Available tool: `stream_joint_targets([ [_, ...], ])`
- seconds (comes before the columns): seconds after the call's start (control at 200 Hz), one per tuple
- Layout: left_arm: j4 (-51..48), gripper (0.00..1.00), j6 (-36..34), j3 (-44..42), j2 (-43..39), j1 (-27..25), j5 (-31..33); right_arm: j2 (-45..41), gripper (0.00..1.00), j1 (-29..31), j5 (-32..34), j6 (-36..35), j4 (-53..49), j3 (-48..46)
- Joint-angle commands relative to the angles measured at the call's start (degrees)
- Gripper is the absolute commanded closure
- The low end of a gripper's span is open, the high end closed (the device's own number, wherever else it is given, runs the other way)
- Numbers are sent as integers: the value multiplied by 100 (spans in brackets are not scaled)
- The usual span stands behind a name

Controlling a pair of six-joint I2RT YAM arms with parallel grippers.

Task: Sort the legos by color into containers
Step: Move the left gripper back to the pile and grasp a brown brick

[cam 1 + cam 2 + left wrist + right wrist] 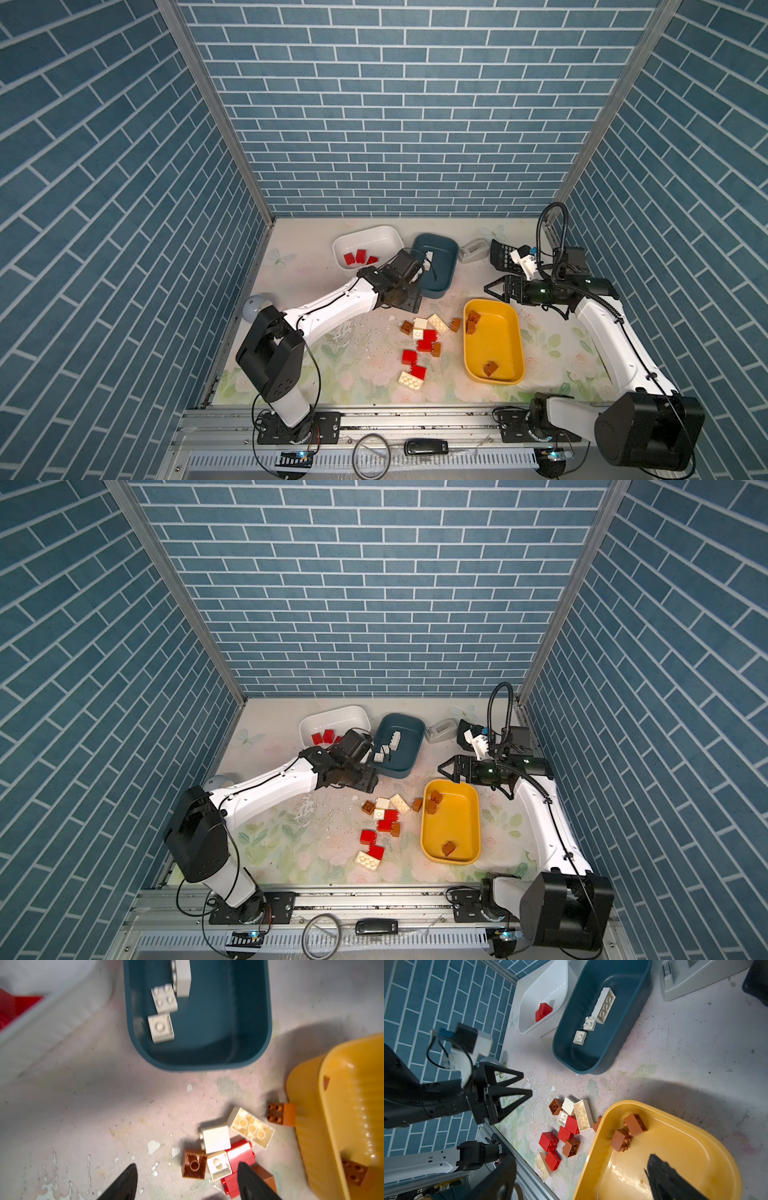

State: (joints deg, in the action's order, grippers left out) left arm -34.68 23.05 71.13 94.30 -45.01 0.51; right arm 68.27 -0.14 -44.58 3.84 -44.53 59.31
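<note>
Your surface (307, 266) is a pale sheet printed with flowers, scuffed and flaking near the middle. Blue brick-pattern walls (395, 124) close it in on three sides, and an aluminium rail (415, 419) runs along the 6 o'clock edge. The keys of the black calculator (500, 257) at 2 o'clock are too small to read.

Taking the back wall as 12 o'clock in both top views, your left end effector (187, 1167) hangs over bare surface with its fingers apart and nothing between them. The teal tub (446, 249), holding three cream bricks (386, 748), sits just at its 1 o'clock. The white tub (365, 232) with the red bricks (359, 257) lies at its 11 o'clock. The loose pile of legos (424, 336) lies near it at 5 o'clock, a mix of red, brown and cream.

Your right end effector (492, 287) is spread wide and empty. The yellow tub (515, 332) lies at its 6 o'clock, with brown bricks (473, 322) at the tub's near corner.
</note>
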Motion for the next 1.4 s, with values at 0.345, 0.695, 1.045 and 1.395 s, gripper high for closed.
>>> stream_joint_targets([
  [0.345,681,29,-114,-1233,17,-472,-55,-93,2,176,-51,21,-73,-179],
  [0.695,947,38,-652,-1108,636,-462,289,-136,2,195,-6,23,-99,-214],
  [1.045,1211,44,-827,-984,975,-413,450,-98,2,198,10,23,-82,-197],
  [1.395,1198,60,-830,-698,1165,-280,275,-68,2,199,27,-27,-156,-104],
])
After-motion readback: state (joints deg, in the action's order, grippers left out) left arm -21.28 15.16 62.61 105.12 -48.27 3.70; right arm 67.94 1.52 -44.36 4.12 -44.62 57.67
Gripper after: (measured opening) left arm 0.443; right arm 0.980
